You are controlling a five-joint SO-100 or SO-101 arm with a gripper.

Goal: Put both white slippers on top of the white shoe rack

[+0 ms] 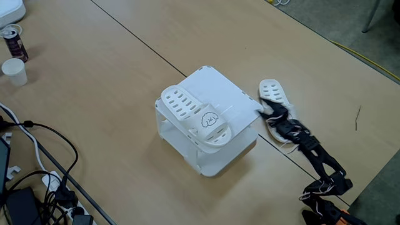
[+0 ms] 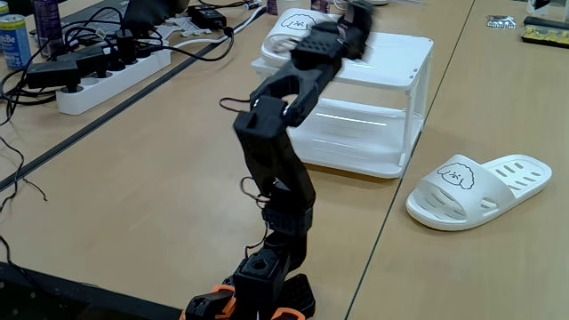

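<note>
White boxy plastic shoe rack [image 1: 215, 103] stands mid-surface on the pale wood surface [image 1: 112, 81]. One white slotted slide slipper with dog-face drawing [image 1: 197, 119] already lies on its flat top. The second white slipper [image 2: 480, 188] lies on the surface beside the rack. Black arm's pincer [image 1: 265, 107] hovers at the rack's top edge; jaw state: part open. Step in hand: fetching the second slipper. Next move likely needs a descent onto it and a grip on the strap.
</note>
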